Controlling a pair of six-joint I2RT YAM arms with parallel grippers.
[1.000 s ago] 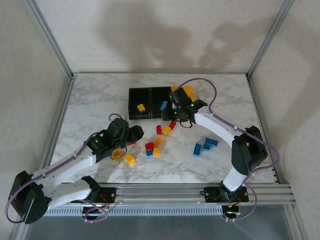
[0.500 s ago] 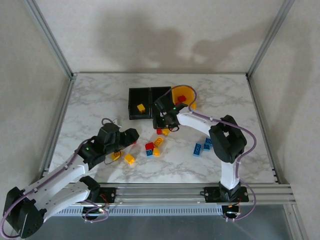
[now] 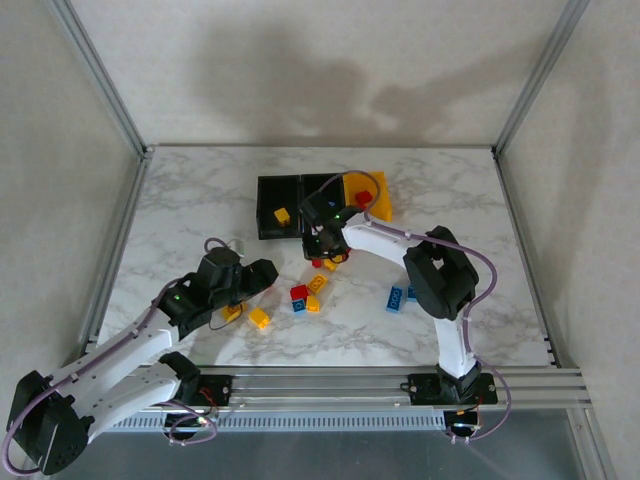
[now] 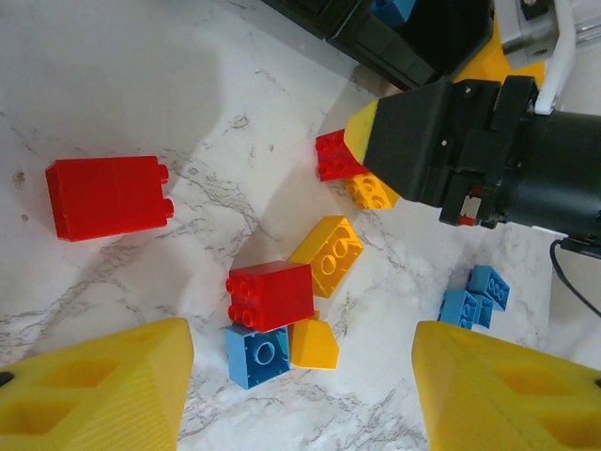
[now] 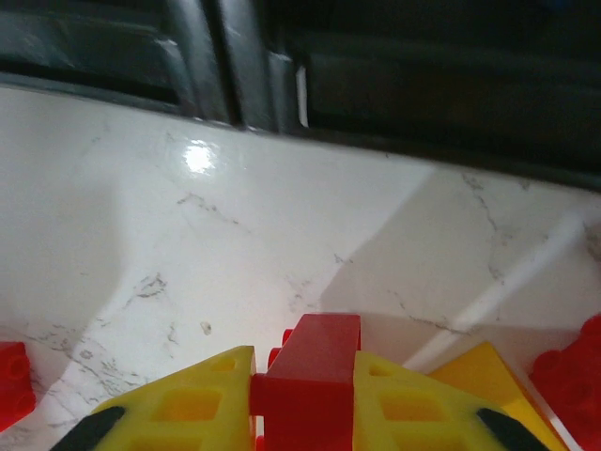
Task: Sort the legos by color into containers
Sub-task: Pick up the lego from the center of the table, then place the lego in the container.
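Red, yellow and blue legos lie scattered in front of the containers. The two black bins [image 3: 279,193] and the yellow-orange bin [image 3: 380,203] stand in a row at the back. My right gripper [image 5: 305,399] is low over the table just in front of the black bins, shut on a red lego [image 5: 317,362]. My left gripper [image 4: 300,395] is open above a small cluster: a red lego [image 4: 270,296], a blue one [image 4: 258,355] and two yellow ones [image 4: 327,254]. Another red lego [image 4: 108,197] lies apart to the left.
A yellow lego [image 3: 283,215] lies in the left black bin, and a red one [image 3: 363,198] in the yellow-orange bin. Blue legos [image 3: 397,298] lie right of the cluster. Two yellow legos [image 3: 259,318] rest near my left arm. The right gripper's black body [image 4: 470,150] hangs close beyond the cluster.
My right gripper has swung from over the yellow-orange bin down to the legos in front of the black bins and shut on a red one. The left arm pulled back slightly.
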